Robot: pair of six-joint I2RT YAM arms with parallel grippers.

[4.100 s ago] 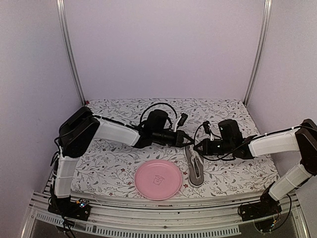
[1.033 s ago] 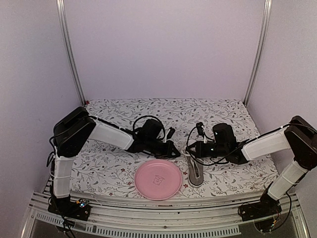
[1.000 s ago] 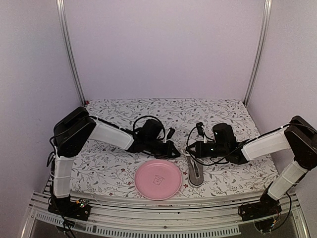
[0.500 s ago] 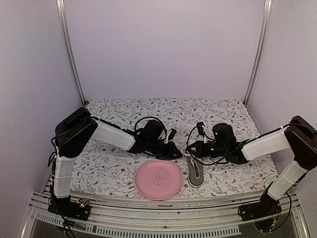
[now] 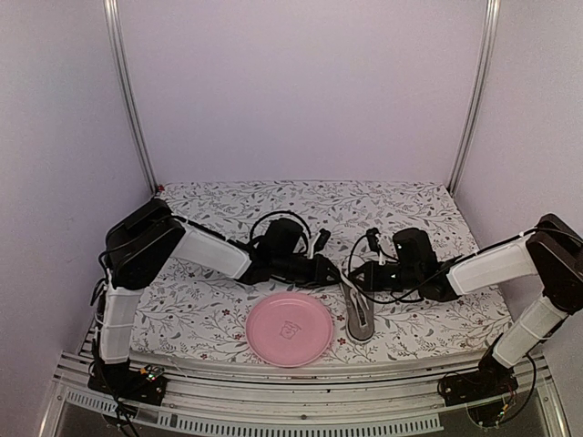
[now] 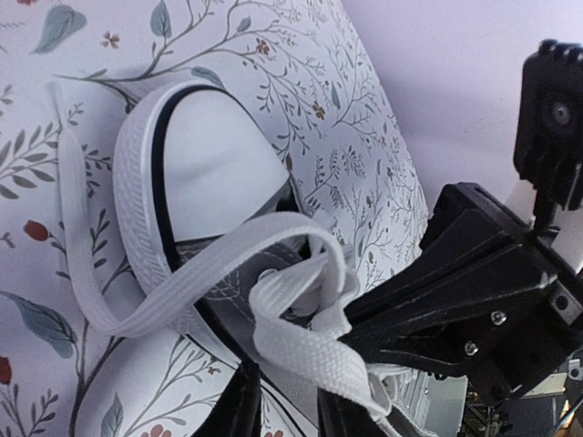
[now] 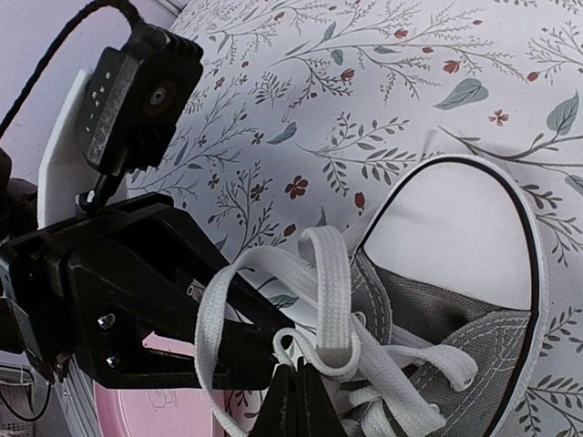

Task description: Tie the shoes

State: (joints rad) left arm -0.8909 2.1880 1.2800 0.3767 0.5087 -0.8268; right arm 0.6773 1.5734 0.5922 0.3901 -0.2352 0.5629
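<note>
The small grey sneaker (image 5: 361,317) lies on the flowered cloth right of the pink plate, white toe cap pointing away from me. Both grippers meet over its laces. In the left wrist view the toe cap (image 6: 214,168) is in the middle and a white lace (image 6: 301,337) loops across the right finger (image 6: 339,411). My left gripper (image 6: 290,410) has its jaws apart and also shows from above (image 5: 335,271). My right gripper (image 7: 296,393) is shut on a lace loop (image 7: 330,273) above the shoe (image 7: 465,246), seen from above (image 5: 355,275) too.
A pink plate (image 5: 289,330) sits near the front edge, just left of the shoe. The flowered cloth (image 5: 410,205) covers the table. Metal posts stand at the back corners and pale walls close in the sides.
My left gripper has moved a little lower over the shoe's laces. The right gripper has stayed over the laces, nearly still. The shoe has not moved.
</note>
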